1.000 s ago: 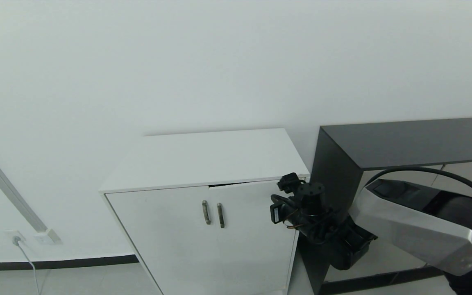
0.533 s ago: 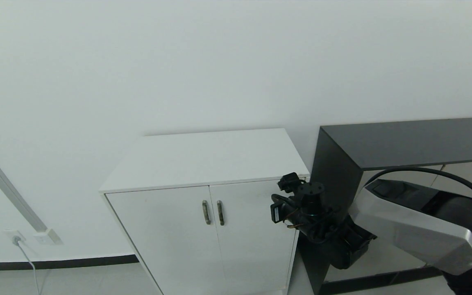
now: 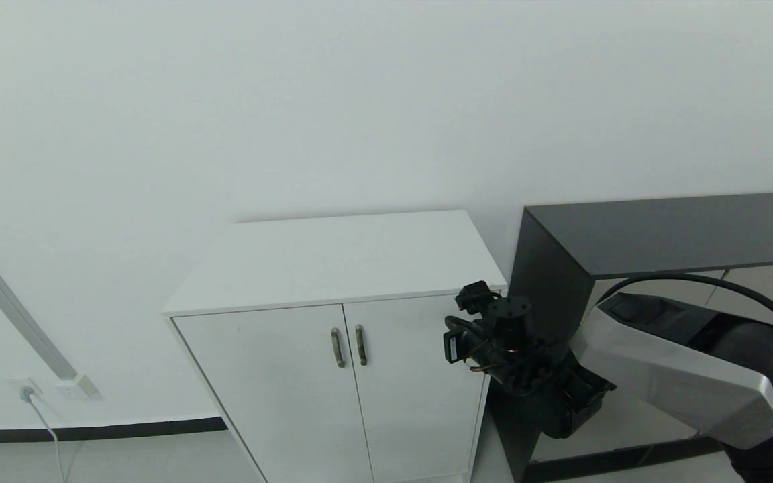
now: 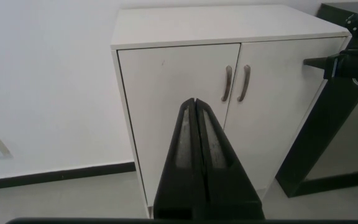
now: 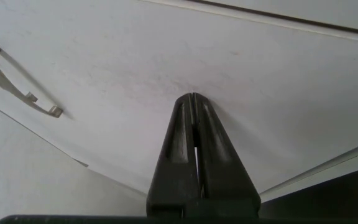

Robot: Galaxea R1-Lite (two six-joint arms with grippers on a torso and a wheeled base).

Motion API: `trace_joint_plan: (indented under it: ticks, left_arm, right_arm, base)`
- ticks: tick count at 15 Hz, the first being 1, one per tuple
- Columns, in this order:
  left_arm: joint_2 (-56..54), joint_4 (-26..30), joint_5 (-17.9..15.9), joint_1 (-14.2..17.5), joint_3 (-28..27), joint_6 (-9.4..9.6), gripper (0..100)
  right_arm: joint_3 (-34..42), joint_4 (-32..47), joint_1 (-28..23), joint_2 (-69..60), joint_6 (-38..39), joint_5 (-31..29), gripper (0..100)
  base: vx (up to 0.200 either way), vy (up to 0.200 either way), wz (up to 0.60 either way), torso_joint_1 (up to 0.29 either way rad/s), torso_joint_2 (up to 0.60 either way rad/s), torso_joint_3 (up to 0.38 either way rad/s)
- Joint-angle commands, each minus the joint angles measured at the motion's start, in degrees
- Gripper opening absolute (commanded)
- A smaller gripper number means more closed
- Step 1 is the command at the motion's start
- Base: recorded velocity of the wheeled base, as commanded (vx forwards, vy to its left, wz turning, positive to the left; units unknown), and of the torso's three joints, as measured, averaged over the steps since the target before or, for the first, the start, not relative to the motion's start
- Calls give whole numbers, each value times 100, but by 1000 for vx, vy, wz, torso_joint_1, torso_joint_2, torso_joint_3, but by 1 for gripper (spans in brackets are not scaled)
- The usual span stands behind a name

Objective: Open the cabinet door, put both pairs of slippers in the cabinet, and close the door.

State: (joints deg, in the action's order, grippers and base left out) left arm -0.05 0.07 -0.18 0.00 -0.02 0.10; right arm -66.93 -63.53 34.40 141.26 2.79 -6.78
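The white cabinet (image 3: 333, 261) stands against the wall with both doors flush and its two metal handles (image 3: 337, 347) side by side at the middle. My right gripper (image 3: 450, 349) is shut, its tip against the right door (image 5: 135, 68) near that door's outer edge, with the handle (image 5: 17, 78) off to one side. The left wrist view shows that gripper (image 4: 312, 62) touching the right door. My left gripper (image 4: 195, 101) is shut on nothing and stands well back from the cabinet front (image 4: 166, 106), level with the left door.
A black cabinet (image 3: 661, 228) stands directly right of the white one, close behind my right arm. A wall socket (image 3: 24, 389) with a cable sits low on the left wall. Bare floor (image 4: 61, 199) lies in front of the cabinet.
One second ago the right door stood slightly ajar with a dark gap along its top; it now sits flush. My right gripper stays against it.
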Motion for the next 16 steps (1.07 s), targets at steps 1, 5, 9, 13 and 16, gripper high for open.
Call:
trace_joint_plan:
  ticks: [1,5,9,13,16]
  left_arm:
    - [5,1,1,0,2,-1,0]
    - [5,1,1,0,-6,-10,0]
    - [5,-7,1,0,-6,-71,0]
    - [5,-7,-8,0,-6,-71,0]
    - [5,-7,-8,0,-6,-62,0]
  right_arm:
    - [-5,-2,5,-2,2,1,0]
    - [206,-55,31,-161,2,-17,0]
    - [1323,-477,137,-925,2,-43,0]
    - [2342,-1057,-12,-1558,11,-632,0]
    - [3072,-1426,-329,-2041,2,-869,0]
  base:
    - [0,0,0,0,0,0]
    - [0,0,0,0,0,0]
    - [0,0,0,0,0,0]
    - [0,0,0,0,0,0]
    - [0,0,0,0,0,0]
